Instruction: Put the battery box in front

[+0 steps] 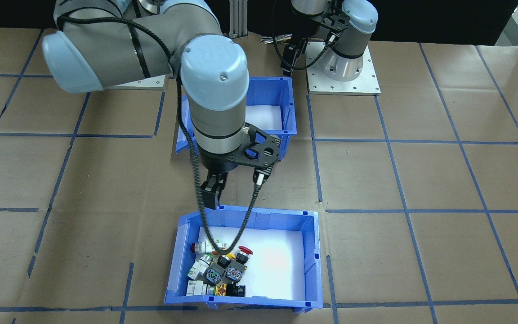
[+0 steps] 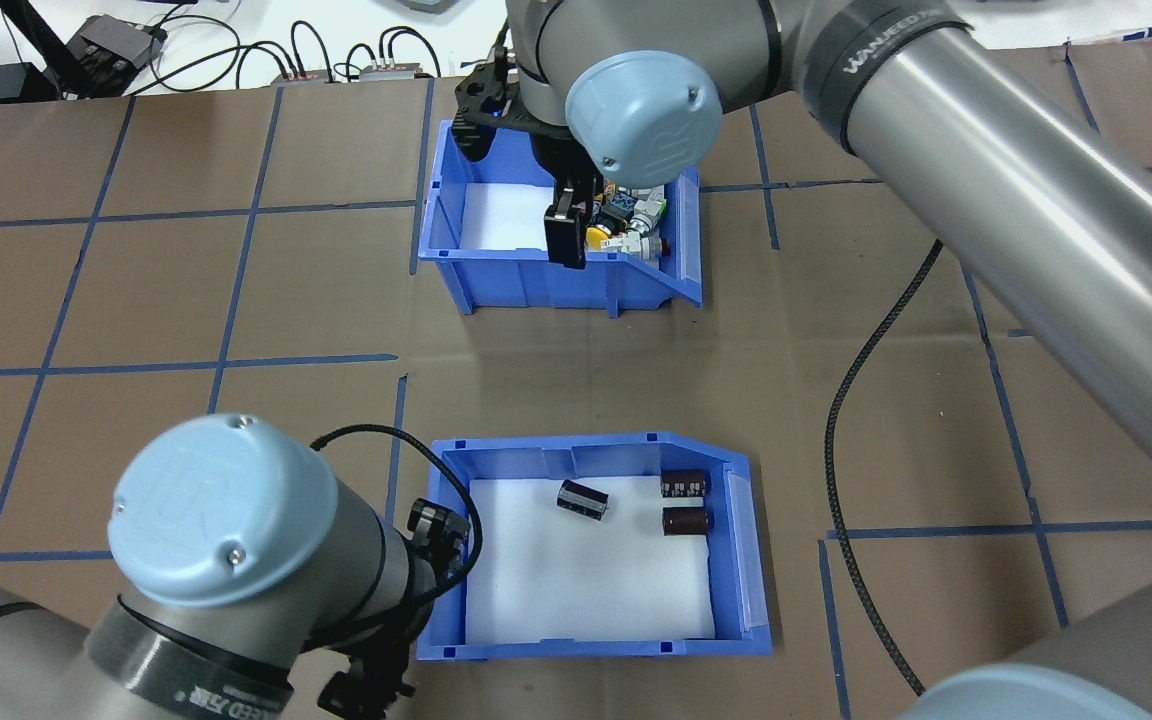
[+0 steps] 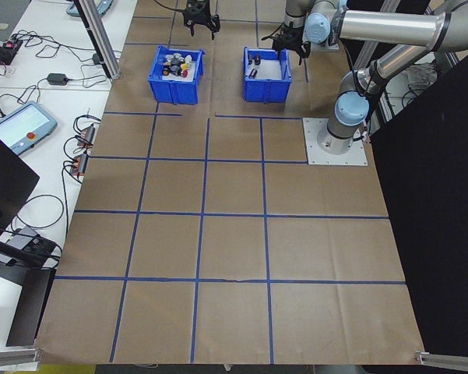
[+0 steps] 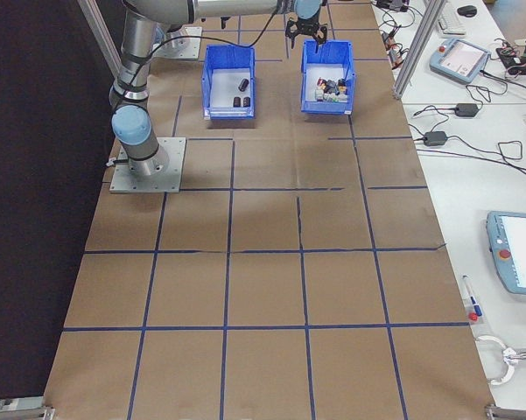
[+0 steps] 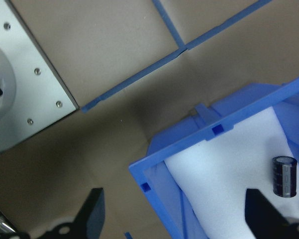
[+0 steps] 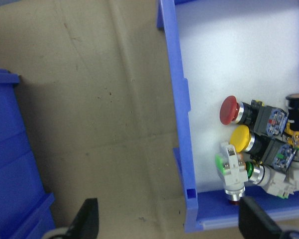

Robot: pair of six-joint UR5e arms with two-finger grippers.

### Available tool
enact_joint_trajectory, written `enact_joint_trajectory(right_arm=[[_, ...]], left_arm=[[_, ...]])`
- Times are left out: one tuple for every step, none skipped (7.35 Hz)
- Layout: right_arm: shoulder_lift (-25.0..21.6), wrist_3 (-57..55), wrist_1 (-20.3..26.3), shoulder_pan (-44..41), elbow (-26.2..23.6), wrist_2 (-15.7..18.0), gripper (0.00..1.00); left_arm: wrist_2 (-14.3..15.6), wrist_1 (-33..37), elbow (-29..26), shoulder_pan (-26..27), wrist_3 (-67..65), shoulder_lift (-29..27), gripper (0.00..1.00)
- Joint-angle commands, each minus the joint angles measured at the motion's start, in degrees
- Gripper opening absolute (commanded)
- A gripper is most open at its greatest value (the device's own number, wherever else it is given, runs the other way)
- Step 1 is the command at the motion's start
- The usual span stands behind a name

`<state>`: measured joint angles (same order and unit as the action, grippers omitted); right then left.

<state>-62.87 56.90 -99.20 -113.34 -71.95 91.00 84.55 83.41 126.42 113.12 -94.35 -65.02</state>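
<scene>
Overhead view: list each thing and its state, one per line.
Battery box: upright on the table, ungrasped, near the robot.
Cells: three, lying on their sides on the foam.
Switch box: upright, farther from the robot, below the right fingers.
Left end effector: open, above the battery box's wall.
Right end effector: open.

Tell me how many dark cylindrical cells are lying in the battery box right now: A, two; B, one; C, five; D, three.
D: the overhead view shows three dark cylindrical cells on the white foam floor of the battery box, one tilted near the middle and two close together by the sloped-front side.
</scene>
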Motion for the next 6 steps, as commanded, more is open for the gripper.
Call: enact_joint_trajectory(right_arm=[[2.74, 5.06, -4.24, -3.28, 0.06, 0.14, 1.0], [3.71, 5.15, -6.34, -3.56, -0.03, 0.14, 1.0], [4.76, 5.15, -7.06, -3.64, -0.12, 0.05, 1.0], [6.69, 5.06, -7.06, -3.65, -0.38, 0.05, 1.0], [8.71, 5.15, -7.5, -3.65, -0.29, 0.05, 1.0], [9.69, 5.24, -10.2, -3.73, -0.9, 0.05, 1.0]], left_arm=[[-7.71, -0.96, 3.22, 3.5, -20.17, -0.1, 1.0], [-7.48, -1.05, 3.4, 3.59, -22.09, -0.1, 1.0], [-7.13, -4.01, 4.53, 3.51, -26.02, -0.54, 1.0], [-7.04, -10.13, 6.11, 3.59, -26.24, -0.63, 1.0], [-7.12, -12.45, 8.3, 3.51, -26.33, -0.72, 1.0], [-7.38, -18.05, 11.02, 3.77, -26.59, -0.8, 1.0]])
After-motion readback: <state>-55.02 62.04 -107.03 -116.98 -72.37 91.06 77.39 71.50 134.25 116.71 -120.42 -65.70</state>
